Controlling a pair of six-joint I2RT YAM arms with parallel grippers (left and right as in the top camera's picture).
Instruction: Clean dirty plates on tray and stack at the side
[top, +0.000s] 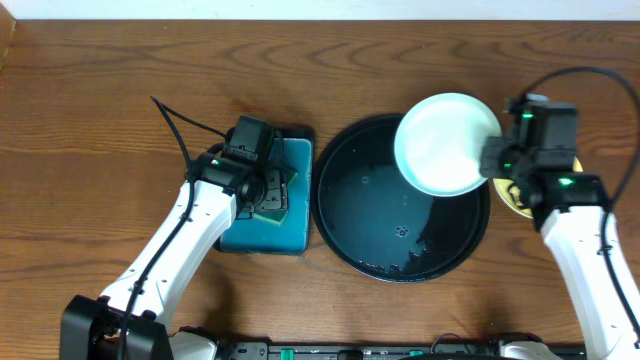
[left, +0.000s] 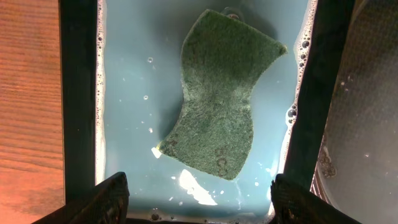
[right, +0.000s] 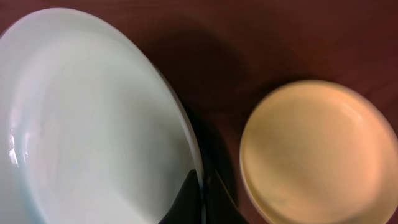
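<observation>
The right end effector (right: 200, 190) has its fingers together, clamped on the rim of a mint-white plate (right: 93, 124). It holds the plate by its right edge, tilted; from overhead the plate overlaps the upper right rim of the round black tray (top: 340, 215). The plate's inside looks clean and glossy.

The left end effector (left: 202, 196) has its fingers spread wide apart and holds nothing. It hangs over a rectangular tray (top: 232, 240) with a teal inside, and its fingertips do not touch the tray floor.

The rectangular tray sits just left of the round tray and holds shallow soapy water (left: 134, 81) with bubbles along its walls. A green sponge (left: 217, 93) lies flat in it, ahead of the open fingers and between their lines.

The round tray's floor is wet, with a few drops and suds near its lower edge.

A yellow plate (right: 317, 149) lies on the table (top: 100, 100) just right of the round tray, beside the held plate and partly under the right wrist
</observation>
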